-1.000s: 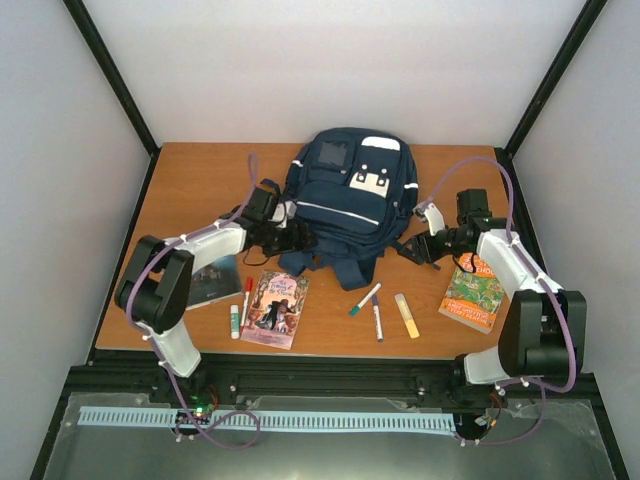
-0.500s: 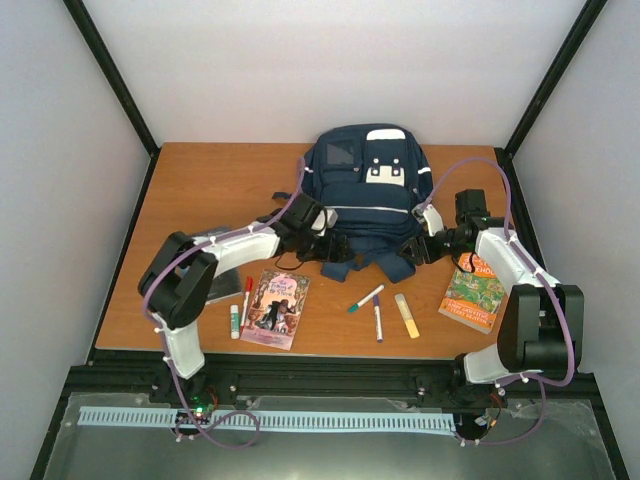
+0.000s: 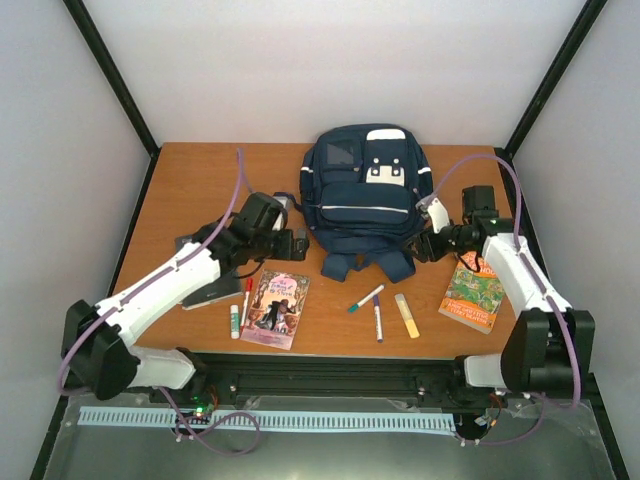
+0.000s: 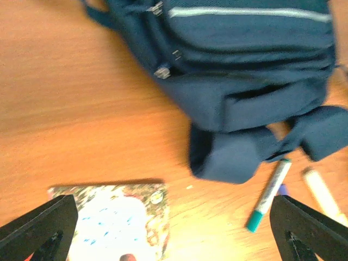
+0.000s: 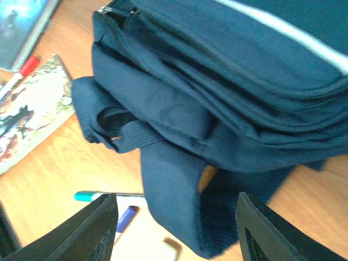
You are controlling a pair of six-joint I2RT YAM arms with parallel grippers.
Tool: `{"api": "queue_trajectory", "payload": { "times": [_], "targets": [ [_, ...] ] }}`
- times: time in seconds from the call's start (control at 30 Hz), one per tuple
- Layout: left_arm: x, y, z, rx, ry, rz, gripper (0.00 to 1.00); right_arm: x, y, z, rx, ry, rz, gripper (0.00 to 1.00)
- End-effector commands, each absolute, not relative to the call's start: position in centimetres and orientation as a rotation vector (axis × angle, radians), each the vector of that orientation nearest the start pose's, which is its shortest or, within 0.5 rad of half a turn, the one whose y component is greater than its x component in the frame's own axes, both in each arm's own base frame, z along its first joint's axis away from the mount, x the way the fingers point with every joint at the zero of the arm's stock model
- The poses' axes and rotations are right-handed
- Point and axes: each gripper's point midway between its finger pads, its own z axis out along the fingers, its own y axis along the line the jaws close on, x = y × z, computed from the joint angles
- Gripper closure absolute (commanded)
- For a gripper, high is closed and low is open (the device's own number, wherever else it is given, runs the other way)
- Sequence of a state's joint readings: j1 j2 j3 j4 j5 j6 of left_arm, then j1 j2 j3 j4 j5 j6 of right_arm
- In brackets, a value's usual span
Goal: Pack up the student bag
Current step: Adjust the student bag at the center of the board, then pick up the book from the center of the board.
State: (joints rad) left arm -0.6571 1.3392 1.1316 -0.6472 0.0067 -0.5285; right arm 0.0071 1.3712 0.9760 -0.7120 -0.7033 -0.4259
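Note:
The navy student bag (image 3: 365,190) lies flat at the back centre of the table, pockets up, straps trailing toward me. My left gripper (image 3: 293,245) is open and empty, left of the bag's near corner, above the pink book (image 3: 275,308). The left wrist view shows its gripper (image 4: 174,239) over that book (image 4: 117,223), with the bag (image 4: 244,81) beyond. My right gripper (image 3: 418,248) is open at the bag's near right corner. In the right wrist view its gripper (image 5: 190,234) has a dark shoulder strap (image 5: 174,201) lying between the spread fingers, not gripped.
A teal marker (image 3: 364,298), blue marker (image 3: 377,318) and yellow highlighter (image 3: 406,315) lie in front of the bag. An orange book (image 3: 472,292) lies at the right. A grey book (image 3: 205,285), red marker (image 3: 247,298) and green-capped stick (image 3: 234,320) lie at the left.
The bag was shifted right and squared up. My left gripper has since drawn back left, off the bag, to above the pink book. The right gripper has hardly moved.

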Motion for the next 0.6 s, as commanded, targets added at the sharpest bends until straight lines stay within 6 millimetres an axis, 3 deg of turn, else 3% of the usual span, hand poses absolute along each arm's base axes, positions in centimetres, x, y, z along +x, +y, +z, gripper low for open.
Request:
{"api": "queue_trajectory", "payload": {
  "times": [0.0,0.17,0.4,0.5,0.57],
  "targets": [
    [28.1,-18.8,16.8,0.105,2.547,-0.318,0.00,31.3,8.6,17.8,-0.769,2.329,0.486,0.39],
    [27.4,-19.6,17.6,0.097,2.458,-0.468,0.00,30.0,1.7,16.8,-0.663,2.454,0.266,0.38],
    [27.2,-21.5,19.4,0.068,2.343,-0.650,0.00,26.2,-8.7,13.1,-0.375,2.603,0.246,0.38],
    [27.5,-22.7,19.1,0.063,2.373,-0.672,0.00,24.6,-11.9,11.7,-0.257,2.655,0.259,0.38],
    [27.5,-23.8,18.2,0.137,2.437,-0.612,0.00,23.7,-13.1,10.7,-0.214,2.683,0.280,0.38]
  ]
}}
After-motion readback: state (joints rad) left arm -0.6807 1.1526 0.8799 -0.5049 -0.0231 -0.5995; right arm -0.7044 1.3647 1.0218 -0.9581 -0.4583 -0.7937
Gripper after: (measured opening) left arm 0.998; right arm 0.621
